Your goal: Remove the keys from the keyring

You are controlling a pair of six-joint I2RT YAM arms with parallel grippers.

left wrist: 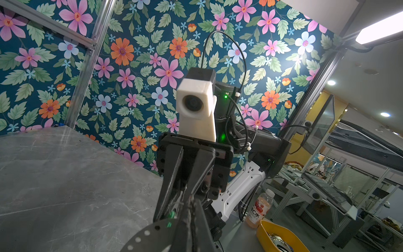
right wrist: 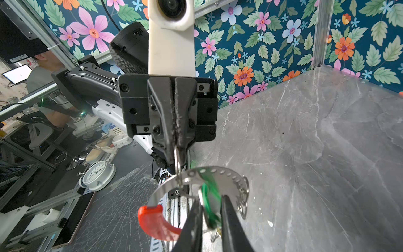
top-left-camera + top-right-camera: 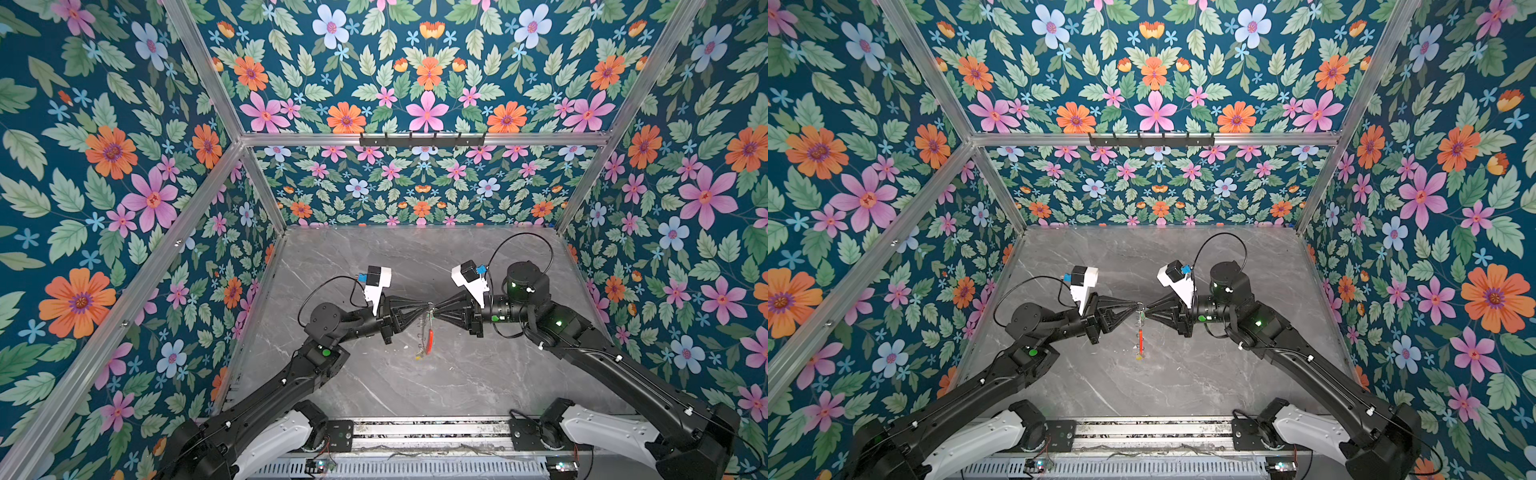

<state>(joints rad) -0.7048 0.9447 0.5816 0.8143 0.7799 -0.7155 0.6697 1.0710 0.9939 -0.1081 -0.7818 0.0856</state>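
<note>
- We see the left gripper (image 2: 177, 148) pressed together on a small silver split ring (image 2: 177, 160). That ring passes through the perforated band of the keyring (image 2: 226, 174).
- The right gripper (image 2: 210, 220) meets it tip to tip. Its fingers (image 2: 231, 224) are closing on the green-tagged key (image 2: 209, 205) from both sides.
- In both top views the keyring (image 3: 427, 328) hangs on edge below the two tips. Its red arc (image 3: 430, 340) is low on the hoop, and the yellow-tagged key (image 3: 420, 354) dangles at the bottom, above the grey table (image 3: 374, 257).
- We find both wrists roughly level and pointing at each other over the middle of the table, with the wrist cameras on top.
- Behind them, both forearms slope up from bases at the near edge, left arm from the left, right arm from the right, converging at the centre.
</note>
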